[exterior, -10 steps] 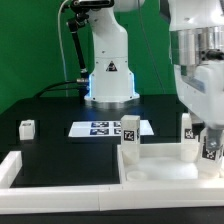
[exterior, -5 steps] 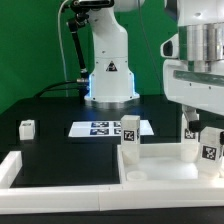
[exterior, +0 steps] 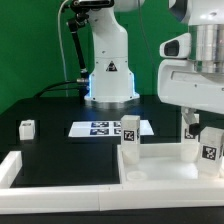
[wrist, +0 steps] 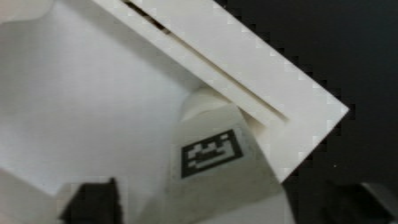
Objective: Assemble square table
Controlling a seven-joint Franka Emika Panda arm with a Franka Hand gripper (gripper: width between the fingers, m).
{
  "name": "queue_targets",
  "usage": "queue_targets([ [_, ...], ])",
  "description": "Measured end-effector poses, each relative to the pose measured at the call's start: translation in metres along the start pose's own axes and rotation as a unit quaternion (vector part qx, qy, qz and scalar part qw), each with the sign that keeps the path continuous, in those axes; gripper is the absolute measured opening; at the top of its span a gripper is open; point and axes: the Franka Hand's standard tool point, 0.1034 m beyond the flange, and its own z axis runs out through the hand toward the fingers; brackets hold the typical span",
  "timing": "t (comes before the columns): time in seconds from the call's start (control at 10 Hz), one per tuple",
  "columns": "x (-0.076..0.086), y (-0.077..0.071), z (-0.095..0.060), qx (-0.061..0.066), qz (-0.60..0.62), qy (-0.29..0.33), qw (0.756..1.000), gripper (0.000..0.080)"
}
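The square table panel [exterior: 160,172] lies at the front on the exterior view's right, white with a raised rim. Three white tagged legs stand on it: one [exterior: 130,137] at its left corner, one [exterior: 188,150] further right, one [exterior: 210,152] at the right. My gripper [exterior: 200,126] hangs just above the rightmost leg, open. In the wrist view that leg [wrist: 214,155] stands on the panel [wrist: 89,100] between my gripper's [wrist: 235,205] dark fingers [wrist: 98,202], which stand apart from it. A fourth leg [exterior: 27,127] lies loose at the left.
The marker board [exterior: 100,128] lies flat in the middle before the robot base [exterior: 110,80]. Long white border bars run along the front [exterior: 60,195] and left [exterior: 10,165]. Black table surface lies between the loose leg and the panel.
My gripper has shifted slightly sideways over the rightmost leg, which stays standing on the panel. Nothing else has moved.
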Motion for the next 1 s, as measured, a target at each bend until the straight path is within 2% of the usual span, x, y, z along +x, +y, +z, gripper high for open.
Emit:
queue_targets([
  [0.1,-0.0002,-0.0003,-0.0001,0.0,0.04,0.0,0.999,0.036],
  [0.2,-0.0005,-0.0003,0.0,0.0,0.075,0.0,0.997,0.0288],
  [0.4,-0.0005,-0.0006,0.0004,0.001,0.144,-0.001,0.99,0.0288],
  [0.6,0.001,-0.0023,0.0012,0.002,0.269,-0.003,0.963,0.0288],
  [0.9,-0.0023,-0.0098,0.0028,0.024,0.471,-0.02,0.882,0.0289],
  [1.0,-0.0038,-0.0102,0.0029,0.028,0.463,-0.022,0.886,0.0289],
])
